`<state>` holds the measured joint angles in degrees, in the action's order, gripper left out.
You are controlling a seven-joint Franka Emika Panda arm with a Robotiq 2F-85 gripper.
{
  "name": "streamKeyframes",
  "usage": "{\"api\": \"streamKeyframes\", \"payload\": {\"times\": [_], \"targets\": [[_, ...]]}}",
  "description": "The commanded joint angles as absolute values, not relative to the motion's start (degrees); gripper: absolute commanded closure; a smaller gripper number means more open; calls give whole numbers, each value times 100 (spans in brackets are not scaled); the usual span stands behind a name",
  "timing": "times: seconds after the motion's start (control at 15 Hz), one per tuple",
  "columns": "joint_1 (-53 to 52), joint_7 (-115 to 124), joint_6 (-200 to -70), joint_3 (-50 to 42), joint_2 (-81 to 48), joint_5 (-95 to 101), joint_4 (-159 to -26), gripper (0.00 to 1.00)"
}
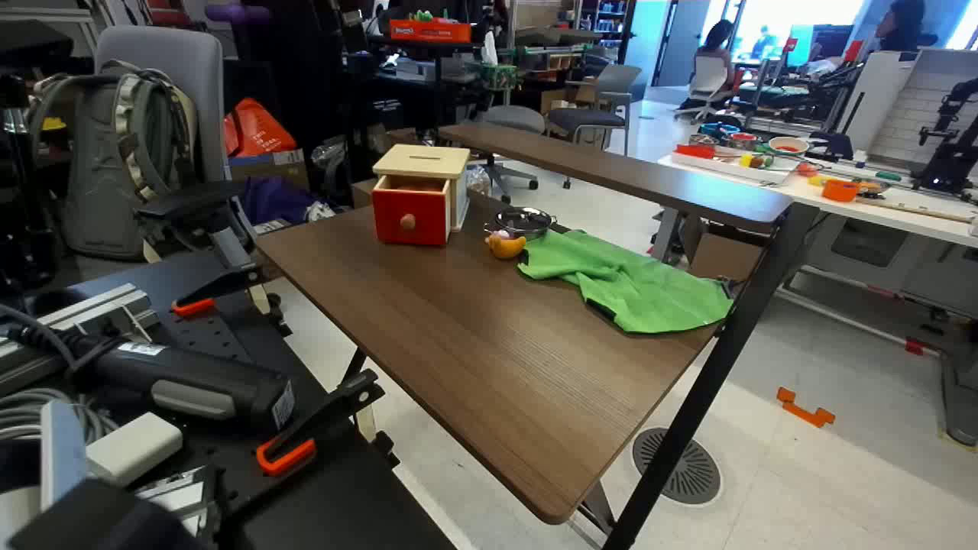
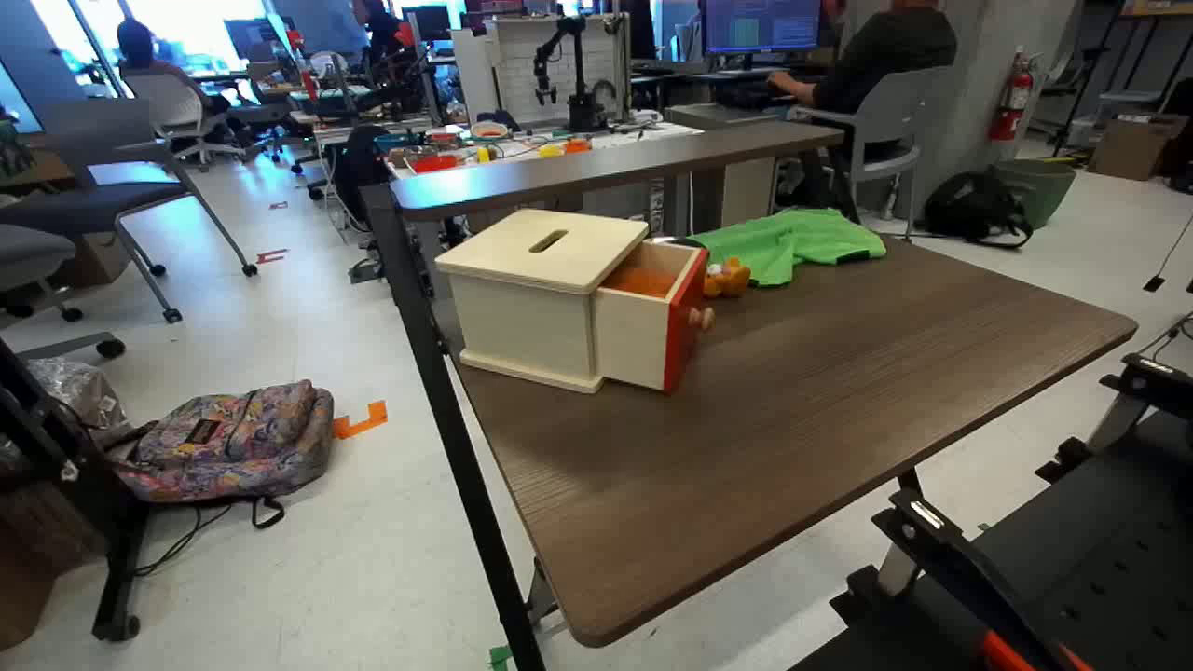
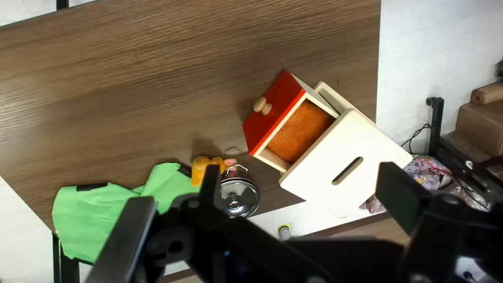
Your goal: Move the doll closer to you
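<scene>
Table (image 1: 489, 336), brown and wood-grained, bears a pale wooden box (image 2: 522, 321) whose red-fronted drawer (image 3: 278, 113) juts partly out, showing orange inside. A green cloth (image 1: 630, 283) lies rumpled on the same top, apart from the box, with black patches along its edge. The gripper (image 3: 267, 186), seen in the wrist view, has its fingers (image 3: 401, 192) spread wide. Between the box and the cloth sits a shiny lidded pot (image 3: 243, 195). The orange doll (image 1: 504, 246), smallest of these, is on the table beside the pot and the cloth's edge; whether it touches either, I cannot tell.
</scene>
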<state>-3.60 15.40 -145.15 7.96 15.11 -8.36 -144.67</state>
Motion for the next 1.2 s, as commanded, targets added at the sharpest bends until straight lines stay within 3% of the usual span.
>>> {"api": "streamKeyframes", "payload": {"times": [0.0, 0.4, 1.13], "targets": [[-394, 1548, -14503, 759, 1513, -820, -14455, 0], [-270, 1650, -14666, 790, 1207, -537, -14280, 0], [-99, 2306, -14506, 237, -1191, 402, -12507, 0]]}}
